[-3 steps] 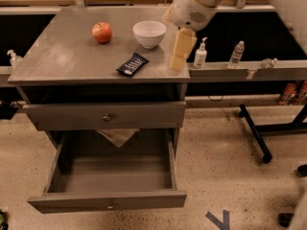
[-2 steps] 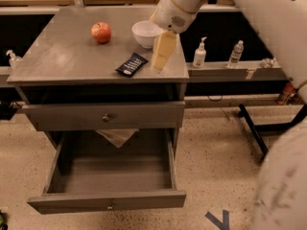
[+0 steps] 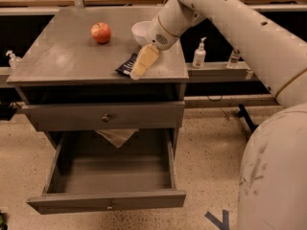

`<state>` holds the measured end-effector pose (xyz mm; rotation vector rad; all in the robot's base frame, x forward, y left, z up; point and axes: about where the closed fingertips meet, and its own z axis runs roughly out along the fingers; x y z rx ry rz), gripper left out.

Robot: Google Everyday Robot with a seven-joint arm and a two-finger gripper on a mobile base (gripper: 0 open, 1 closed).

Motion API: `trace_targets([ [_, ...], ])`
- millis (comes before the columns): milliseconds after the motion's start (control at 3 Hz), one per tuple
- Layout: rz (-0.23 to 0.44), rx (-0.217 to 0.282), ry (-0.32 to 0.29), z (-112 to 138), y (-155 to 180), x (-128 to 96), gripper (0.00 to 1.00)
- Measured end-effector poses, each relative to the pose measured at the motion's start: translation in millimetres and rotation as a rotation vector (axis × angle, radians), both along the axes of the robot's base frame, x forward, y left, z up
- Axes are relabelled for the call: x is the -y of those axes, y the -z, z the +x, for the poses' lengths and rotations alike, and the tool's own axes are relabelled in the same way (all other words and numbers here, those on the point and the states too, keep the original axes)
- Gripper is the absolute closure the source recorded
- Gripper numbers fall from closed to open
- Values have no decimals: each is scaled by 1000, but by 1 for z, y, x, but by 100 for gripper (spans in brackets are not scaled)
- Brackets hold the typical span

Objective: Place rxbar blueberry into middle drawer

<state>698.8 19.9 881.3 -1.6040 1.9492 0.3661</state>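
The rxbar blueberry (image 3: 125,65), a flat dark wrapper with white print, lies on the grey cabinet top (image 3: 62,56) near its front right. My gripper (image 3: 140,67) hangs over the bar's right end, its cream fingers (image 3: 145,60) pointing down and left and hiding part of the bar. The middle drawer (image 3: 108,202) is pulled out wide below, and its grey inside shows only a sheet of crumpled paper (image 3: 116,136) at the back. The drawer above it (image 3: 103,116) is closed.
A red apple (image 3: 101,33) and a white bowl (image 3: 142,31) sit at the back of the cabinet top. A pump bottle and a water bottle stand on a ledge to the right. My white arm (image 3: 249,37) crosses the right side of the view.
My gripper has moved left and down from beside the cabinet's right edge to over the bar's right end. The bar, apple and bowl have stayed put.
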Motion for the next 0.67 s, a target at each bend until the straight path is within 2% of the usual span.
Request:
trace_targets([
  [333, 71, -50, 86, 7, 18, -12, 0],
  [667, 109, -60, 140, 21, 32, -27, 0],
])
